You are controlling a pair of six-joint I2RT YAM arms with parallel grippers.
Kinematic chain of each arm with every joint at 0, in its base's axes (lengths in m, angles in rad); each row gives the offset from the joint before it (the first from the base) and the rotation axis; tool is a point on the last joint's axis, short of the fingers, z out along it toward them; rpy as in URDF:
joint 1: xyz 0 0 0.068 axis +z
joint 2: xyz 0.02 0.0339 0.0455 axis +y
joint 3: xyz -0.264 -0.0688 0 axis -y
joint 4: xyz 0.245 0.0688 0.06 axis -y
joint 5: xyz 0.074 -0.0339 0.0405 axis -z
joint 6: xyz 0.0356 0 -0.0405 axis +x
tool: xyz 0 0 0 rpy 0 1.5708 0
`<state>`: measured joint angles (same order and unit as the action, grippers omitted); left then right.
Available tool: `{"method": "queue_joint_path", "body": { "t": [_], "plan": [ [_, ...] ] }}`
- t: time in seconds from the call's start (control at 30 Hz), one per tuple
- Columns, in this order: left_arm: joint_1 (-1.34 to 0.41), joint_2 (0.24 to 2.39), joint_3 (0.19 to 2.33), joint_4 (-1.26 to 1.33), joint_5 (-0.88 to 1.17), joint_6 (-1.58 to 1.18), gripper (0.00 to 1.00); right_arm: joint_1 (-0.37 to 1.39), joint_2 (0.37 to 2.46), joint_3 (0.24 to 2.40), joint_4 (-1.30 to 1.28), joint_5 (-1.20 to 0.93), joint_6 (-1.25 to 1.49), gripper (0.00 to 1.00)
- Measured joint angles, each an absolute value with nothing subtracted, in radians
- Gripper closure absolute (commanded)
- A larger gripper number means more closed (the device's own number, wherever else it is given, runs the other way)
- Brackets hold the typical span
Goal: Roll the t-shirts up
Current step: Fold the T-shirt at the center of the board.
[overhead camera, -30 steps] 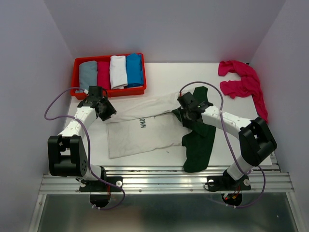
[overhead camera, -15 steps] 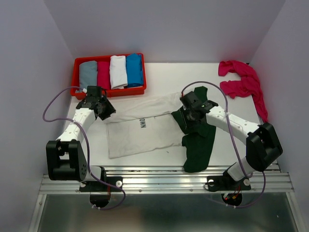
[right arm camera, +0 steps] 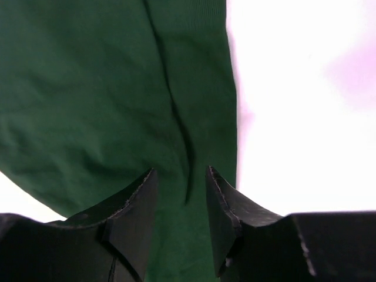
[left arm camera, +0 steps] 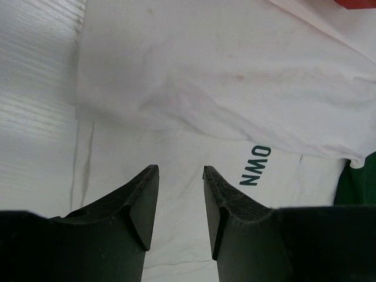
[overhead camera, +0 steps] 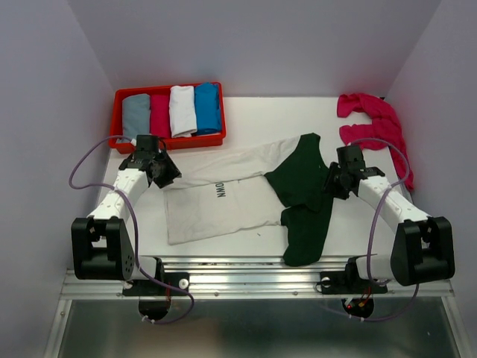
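Observation:
A white t-shirt point(overhead camera: 216, 198) with dark green sleeves point(overhead camera: 302, 179) and a small dark print lies spread across the middle of the table. My left gripper point(overhead camera: 165, 173) is open and empty over its left top corner. In the left wrist view the open gripper point(left arm camera: 179, 173) hangs above the white cloth point(left arm camera: 223, 88) near the print point(left arm camera: 255, 173). My right gripper point(overhead camera: 332, 181) is open and empty at the right edge of the green sleeve. The right wrist view shows it point(right arm camera: 181, 173) just over the green cloth point(right arm camera: 117, 88). A magenta-pink t-shirt lies crumpled at the back right.
A red tray point(overhead camera: 195, 140) at the back left holds several rolled shirts in grey, magenta, white and blue. Walls close in on the left, the back and the right. A metal rail point(overhead camera: 253, 280) runs along the near edge. Bare white table point(right arm camera: 305, 117) shows right of the sleeve.
My right gripper has moved right, from the shirt's middle to the right edge of the green sleeve, and the sleeve now lies spread flatter. The left gripper has hardly moved.

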<state>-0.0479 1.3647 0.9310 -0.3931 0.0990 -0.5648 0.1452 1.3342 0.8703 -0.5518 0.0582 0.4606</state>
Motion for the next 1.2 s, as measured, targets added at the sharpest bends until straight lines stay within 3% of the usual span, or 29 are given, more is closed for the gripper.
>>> {"method": "queue_joint_path", "body": {
  "t": [0.5, 0.6, 0.83, 1.2],
  "plan": [
    [-0.057, 1.365, 0.93, -0.393, 0.105, -0.558, 0.53, 0.131, 1.332, 0.687, -0.417, -0.072, 0.6, 0.6],
    [-0.058, 1.365, 0.93, -0.393, 0.105, -0.558, 0.53, 0.131, 1.348, 0.683, -0.398, -0.073, 0.602, 0.65],
    [-0.058, 1.365, 0.93, -0.393, 0.105, -0.558, 0.53, 0.131, 1.384, 0.67, -0.373, -0.07, 0.603, 0.98],
    [-0.059, 1.365, 0.93, -0.393, 0.105, -0.558, 0.53, 0.131, 1.206, 0.645, -0.386, 0.069, 0.607, 0.99]
  ]
}}
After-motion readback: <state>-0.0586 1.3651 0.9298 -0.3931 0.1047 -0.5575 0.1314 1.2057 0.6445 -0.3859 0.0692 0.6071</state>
